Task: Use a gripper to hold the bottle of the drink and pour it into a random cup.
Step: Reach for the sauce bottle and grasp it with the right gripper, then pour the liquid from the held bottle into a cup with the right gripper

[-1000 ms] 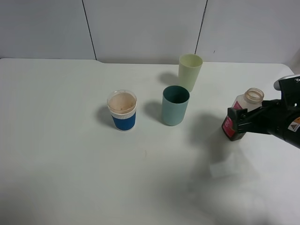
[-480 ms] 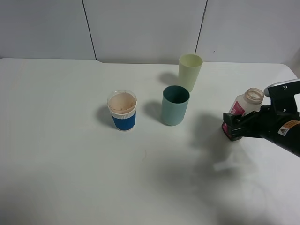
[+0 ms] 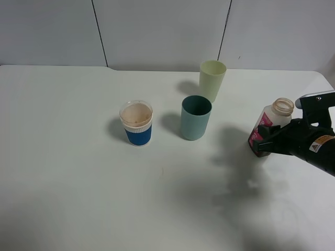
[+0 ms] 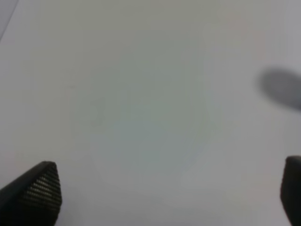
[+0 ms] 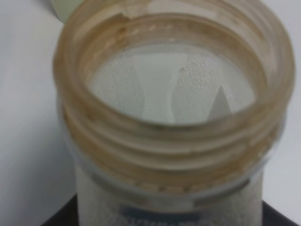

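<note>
Left wrist view shows the left gripper (image 4: 162, 197) over the white table (image 4: 141, 94). Its two black fingers (image 4: 35, 190) are far apart and hold nothing.

From up high, the right gripper (image 3: 263, 141) is at the near right side of the table. It is squeezed tight on the lower part of the bottle (image 3: 276, 114). The bottle has no cap and leans a little. I cannot tell if it touches the table.

The teal cup (image 3: 196, 118) stands upright, well apart from the bottle, with the bottle at about 3 o'clock from it. A blue-and-white cup (image 3: 136, 123) stands at 9 o'clock from the teal cup. Farthest back, a yellow-green cup (image 3: 212, 79) stands at 1 o'clock, near the teal one.
</note>
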Robot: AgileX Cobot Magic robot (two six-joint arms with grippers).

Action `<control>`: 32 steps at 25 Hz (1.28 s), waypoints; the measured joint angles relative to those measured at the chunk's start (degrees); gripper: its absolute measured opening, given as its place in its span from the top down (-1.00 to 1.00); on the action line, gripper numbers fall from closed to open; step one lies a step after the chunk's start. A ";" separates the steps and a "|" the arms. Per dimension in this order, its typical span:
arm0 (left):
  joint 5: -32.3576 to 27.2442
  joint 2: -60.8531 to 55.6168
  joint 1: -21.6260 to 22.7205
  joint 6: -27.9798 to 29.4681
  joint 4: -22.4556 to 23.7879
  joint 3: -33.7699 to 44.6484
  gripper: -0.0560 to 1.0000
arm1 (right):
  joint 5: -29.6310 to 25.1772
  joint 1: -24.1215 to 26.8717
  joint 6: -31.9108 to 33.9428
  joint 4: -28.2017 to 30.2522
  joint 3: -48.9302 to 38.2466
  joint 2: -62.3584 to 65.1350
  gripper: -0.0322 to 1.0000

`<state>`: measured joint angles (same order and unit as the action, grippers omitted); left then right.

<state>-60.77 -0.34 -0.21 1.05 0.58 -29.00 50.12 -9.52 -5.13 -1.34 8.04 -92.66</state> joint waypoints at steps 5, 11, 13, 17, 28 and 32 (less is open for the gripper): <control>0.00 0.00 0.00 0.00 0.00 0.00 -0.86 | -0.04 0.00 0.06 0.00 0.00 0.00 0.20; 0.00 0.00 0.00 0.00 0.00 0.00 -0.86 | -0.18 -0.27 0.63 -0.19 0.00 0.07 0.20; 0.00 0.00 0.00 0.00 0.00 0.00 -0.86 | -0.82 -0.48 1.48 -0.23 0.00 0.37 0.20; 0.00 0.00 0.00 0.00 0.00 0.00 -0.86 | -4.31 -0.48 3.15 -0.23 0.89 2.01 0.20; 0.00 0.00 0.00 0.00 0.00 0.00 -0.86 | -22.47 -0.66 8.28 -0.11 8.13 14.73 0.20; 0.00 0.00 0.00 0.00 0.00 0.00 -0.86 | -29.38 -0.66 9.11 0.18 11.86 18.54 0.20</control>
<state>-60.77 -0.34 -0.21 1.05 0.58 -29.00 20.74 -10.19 3.99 -1.16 19.91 -74.12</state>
